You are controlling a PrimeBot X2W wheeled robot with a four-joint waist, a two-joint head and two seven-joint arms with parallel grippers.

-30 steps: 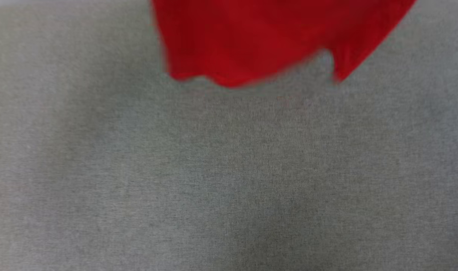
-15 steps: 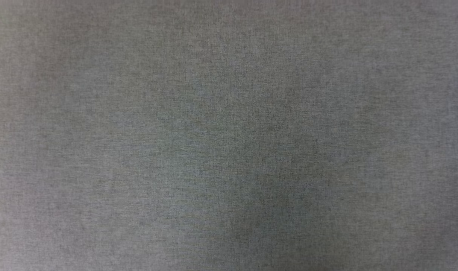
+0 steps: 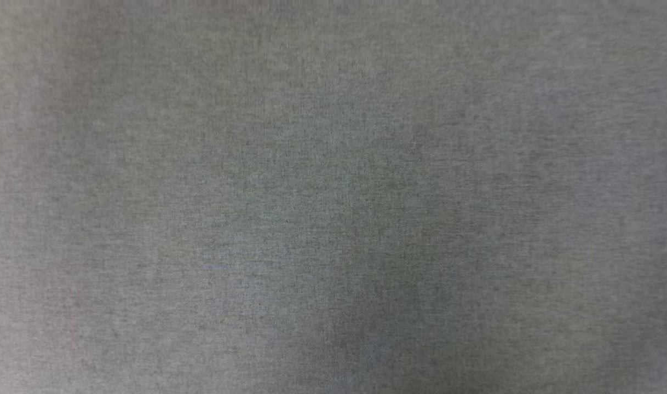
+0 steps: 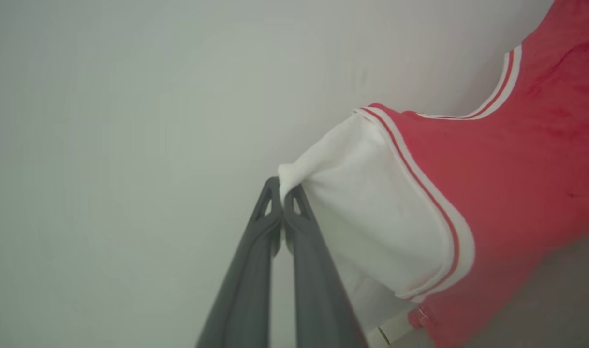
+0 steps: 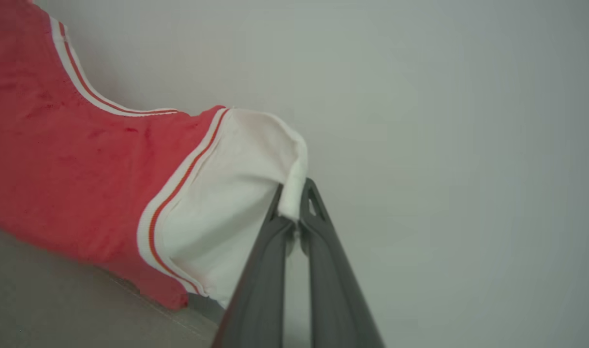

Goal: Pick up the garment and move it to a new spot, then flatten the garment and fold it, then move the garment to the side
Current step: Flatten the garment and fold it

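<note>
Now held lower over the table [image 3: 333,219] than a second ago, the garment [image 4: 507,183] hangs between left end effector [image 4: 281,191] and right end effector [image 5: 294,203], each pinched shut on a white sleeve [image 5: 227,193], ready for relocating

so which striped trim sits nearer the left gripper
The armhole trim edging the white sleeve that the left gripper pinches; the neckline trim curves away farther off.

Left hand [image 4: 282,187] and right hand [image 5: 294,192] each clamp (fingers [image 4: 256,270] pressed together) a garment [image 4: 493,193] sleeve.
</note>
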